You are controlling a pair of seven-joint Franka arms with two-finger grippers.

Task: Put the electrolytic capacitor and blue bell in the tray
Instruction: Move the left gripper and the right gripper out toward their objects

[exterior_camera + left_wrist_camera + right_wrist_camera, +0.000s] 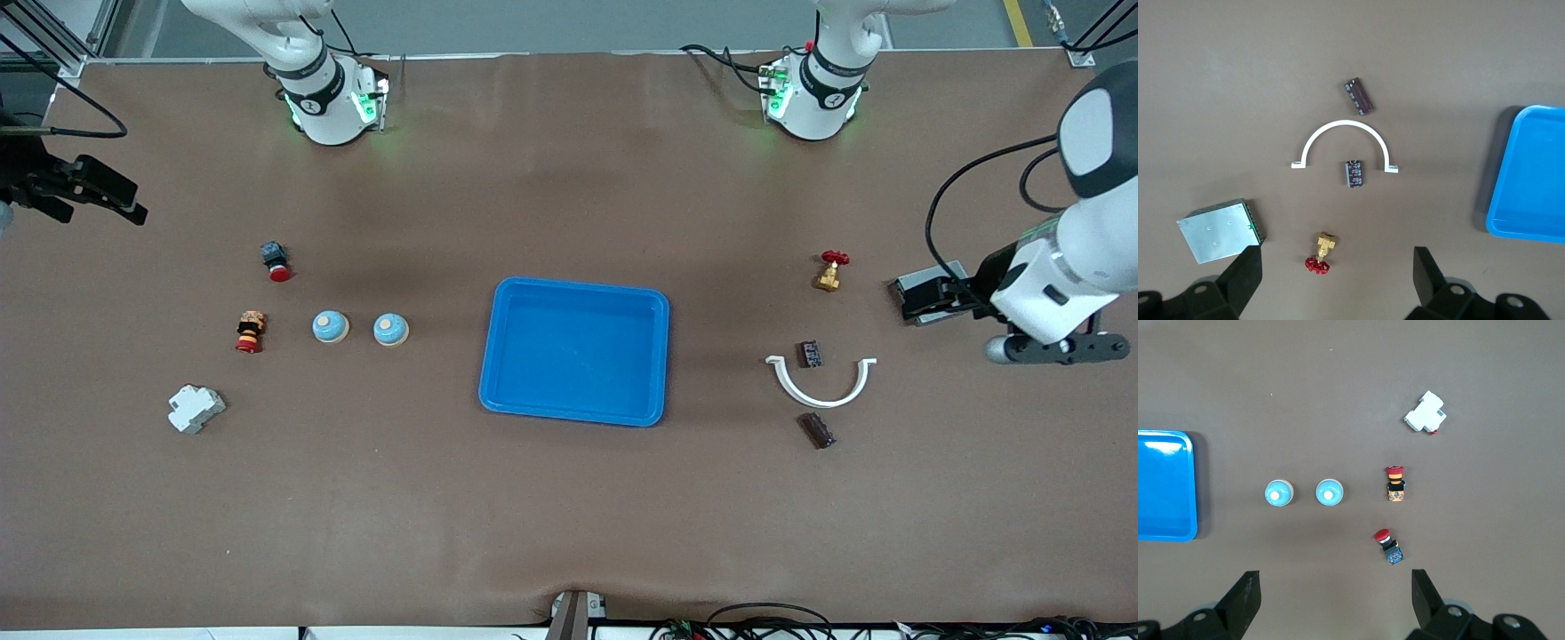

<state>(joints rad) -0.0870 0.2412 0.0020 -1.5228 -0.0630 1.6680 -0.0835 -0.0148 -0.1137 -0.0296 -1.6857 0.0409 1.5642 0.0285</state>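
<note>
The bright-blue tray (pixel 576 351) lies mid-table, empty. Two blue bells (pixel 330 326) (pixel 390 329) stand beside it toward the right arm's end; they also show in the right wrist view (pixel 1279 493) (pixel 1329 493). Two dark electrolytic capacitors (pixel 809 354) (pixel 817 430) lie toward the left arm's end; they also show in the left wrist view (pixel 1355 173) (pixel 1359 96). My left gripper (pixel 916 307) (pixel 1336 253) is open and empty, high over the table near the brass valve. My right gripper (pixel 124 206) (pixel 1335 575) is open and empty, high over its end of the table.
A white half-ring clip (pixel 822 382) lies between the capacitors. A brass valve with a red handle (pixel 831 270) and a grey metal plate (pixel 1218 230) lie nearby. Two push buttons (pixel 276 260) (pixel 251 332) and a white breaker (pixel 195 408) lie by the bells.
</note>
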